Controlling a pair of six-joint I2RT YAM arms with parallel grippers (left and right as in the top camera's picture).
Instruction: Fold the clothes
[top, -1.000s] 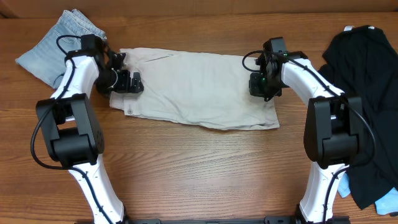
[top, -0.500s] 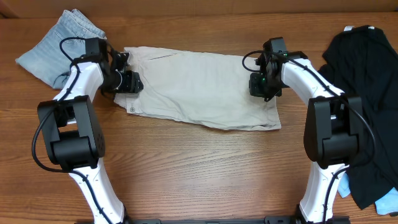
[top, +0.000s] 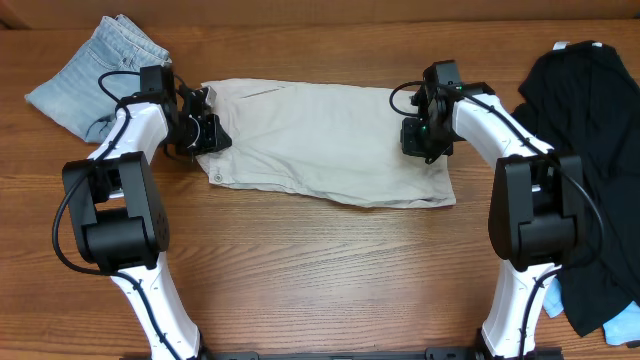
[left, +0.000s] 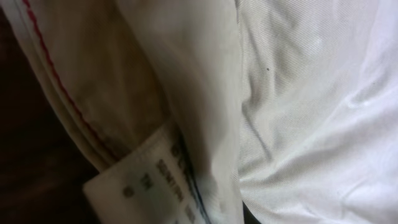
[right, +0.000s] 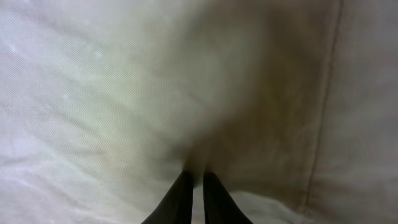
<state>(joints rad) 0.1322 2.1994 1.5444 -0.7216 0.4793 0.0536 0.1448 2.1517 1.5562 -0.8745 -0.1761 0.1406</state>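
Note:
Pale beige shorts (top: 320, 145) lie spread across the middle of the table. My left gripper (top: 205, 135) sits on their left end at the waistband. In the left wrist view, bunched cloth (left: 298, 93) and a white tag (left: 143, 186) fill the frame and hide the fingers, with the cloth gathered into the jaws. My right gripper (top: 420, 140) sits on the shorts' right end. Its black fingers (right: 180, 196) are pressed nearly together with beige cloth (right: 124, 81) pinched at the tips (right: 198, 177).
Folded light-blue jeans (top: 90, 70) lie at the far left, just behind the left arm. A black garment (top: 590, 150) is piled at the right edge, with a bit of light-blue cloth (top: 625, 325) at the near right corner. Bare wood lies in front of the shorts.
My left gripper slid right along the waistband and closed from wide open. The shorts' left edge shifted right with it. The right arm has not moved.

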